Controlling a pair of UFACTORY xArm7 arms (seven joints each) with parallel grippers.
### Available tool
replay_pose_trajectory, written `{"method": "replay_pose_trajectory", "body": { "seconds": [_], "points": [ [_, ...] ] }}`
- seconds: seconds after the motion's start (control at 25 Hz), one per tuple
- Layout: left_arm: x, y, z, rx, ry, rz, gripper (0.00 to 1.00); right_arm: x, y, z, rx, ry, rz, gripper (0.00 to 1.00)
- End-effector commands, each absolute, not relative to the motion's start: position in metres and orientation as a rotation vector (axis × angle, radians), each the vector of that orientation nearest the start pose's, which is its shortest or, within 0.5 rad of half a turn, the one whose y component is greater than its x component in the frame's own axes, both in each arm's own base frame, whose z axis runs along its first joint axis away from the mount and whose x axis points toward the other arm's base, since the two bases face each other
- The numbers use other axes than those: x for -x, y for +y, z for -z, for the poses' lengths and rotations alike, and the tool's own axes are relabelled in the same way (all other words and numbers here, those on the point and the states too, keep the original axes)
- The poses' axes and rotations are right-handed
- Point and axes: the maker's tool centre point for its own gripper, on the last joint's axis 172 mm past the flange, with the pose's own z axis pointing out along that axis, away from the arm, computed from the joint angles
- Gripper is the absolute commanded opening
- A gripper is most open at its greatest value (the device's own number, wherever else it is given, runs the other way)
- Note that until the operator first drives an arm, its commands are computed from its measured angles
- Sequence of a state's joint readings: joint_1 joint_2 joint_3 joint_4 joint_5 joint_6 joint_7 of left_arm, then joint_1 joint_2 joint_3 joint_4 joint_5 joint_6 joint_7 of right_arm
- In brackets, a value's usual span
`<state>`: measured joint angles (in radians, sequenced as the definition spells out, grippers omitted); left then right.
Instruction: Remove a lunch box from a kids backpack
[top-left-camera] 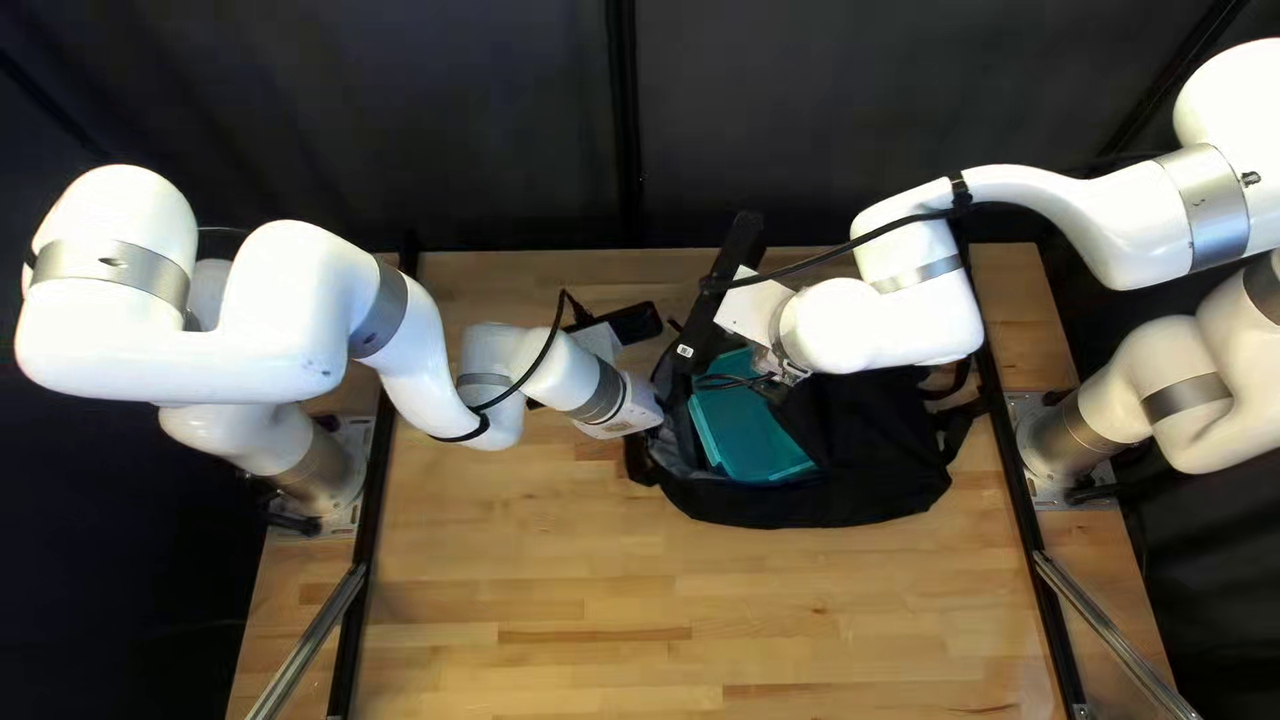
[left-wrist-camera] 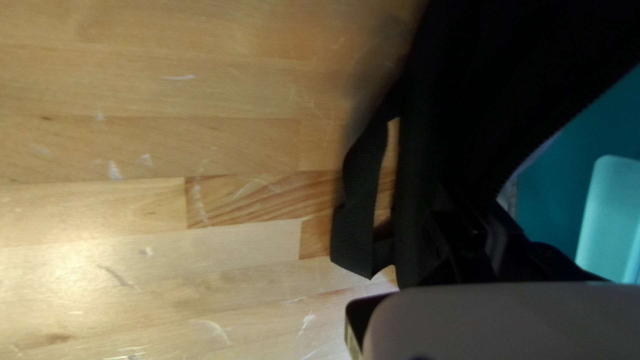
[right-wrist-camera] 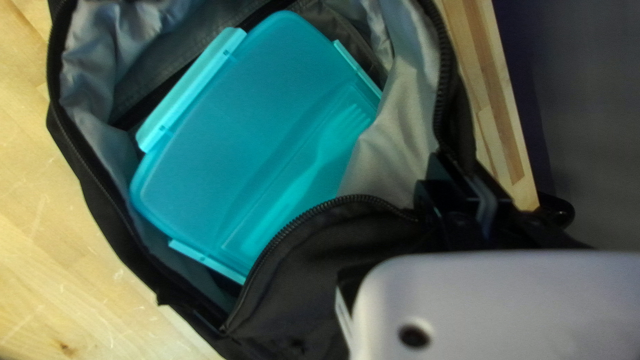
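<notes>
lunch box (top-left-camera: 751, 440): in backpack (top-left-camera: 854, 487), R of ctr, top view
long axis: upper L to lower R
vs jaws: near both, outside their grip
L gripper (top-left-camera: 640, 411): pinching backpack rim
R gripper (top-left-camera: 778, 372): same tbh

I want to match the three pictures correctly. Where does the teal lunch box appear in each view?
Top left view: right of centre, the lunch box lies in the open backpack.
Left wrist view: only part of it shows, beyond the backpack's zipper.
Right wrist view: most of its lid shows, beside the grey lining.
Shared landmark: the black backpack that holds it.
</notes>
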<state>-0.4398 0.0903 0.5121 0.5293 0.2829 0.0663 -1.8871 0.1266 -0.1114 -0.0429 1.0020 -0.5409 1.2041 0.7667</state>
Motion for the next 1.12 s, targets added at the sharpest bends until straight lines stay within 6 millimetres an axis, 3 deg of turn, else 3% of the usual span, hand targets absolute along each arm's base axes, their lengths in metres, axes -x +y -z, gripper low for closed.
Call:
{"method": "replay_pose_trajectory", "body": {
  "seconds": [0.04, 0.64, 0.96, 1.12],
  "points": [
    [-0.459, 0.023, -0.058, -1.937, 2.142, -0.467, 0.0, -0.42, -0.091, -0.23, 3.518, 0.867, 0.204, 0.0],
    [-0.454, 0.021, -0.056, -1.952, 2.153, -0.482, 0.0, -0.365, -0.11, -0.214, 3.499, 0.989, 0.13, 0.0],
    [-0.456, 0.019, -0.06, -1.967, 2.146, -0.489, 0.0, -0.33, -0.114, -0.223, 3.49, 1.067, 0.116, 0.0],
    [-0.457, 0.018, -0.064, -1.979, 2.138, -0.493, 0.0, -0.323, -0.113, -0.223, 3.486, 1.09, 0.117, 0.0]
  ]
}}
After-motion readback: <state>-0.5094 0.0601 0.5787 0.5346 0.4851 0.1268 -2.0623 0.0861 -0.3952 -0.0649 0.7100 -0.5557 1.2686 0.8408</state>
